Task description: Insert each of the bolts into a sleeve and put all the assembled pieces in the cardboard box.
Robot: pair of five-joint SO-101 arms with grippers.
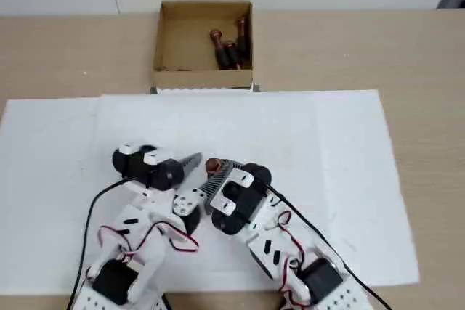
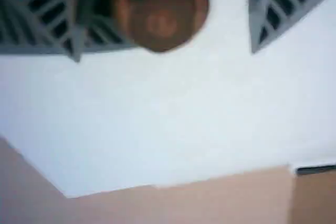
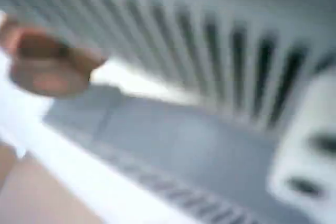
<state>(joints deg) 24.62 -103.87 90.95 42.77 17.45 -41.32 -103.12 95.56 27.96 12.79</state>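
Bolt's hex head end-on to left wrist camera, between parted left hand point(image 2: 165, 55) fingers

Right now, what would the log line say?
left hand open | right hand beside it | brown piece between them | cardboard box holds assembled pieces

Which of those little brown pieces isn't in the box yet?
The lone brown piece over the white sheet; the other pieces lie together inside the cardboard box.

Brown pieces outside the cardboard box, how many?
1: a brown piece on the white sheet, between the tips of the left gripper and right gripper. Part of the sheet is covered, so another may be hidden.
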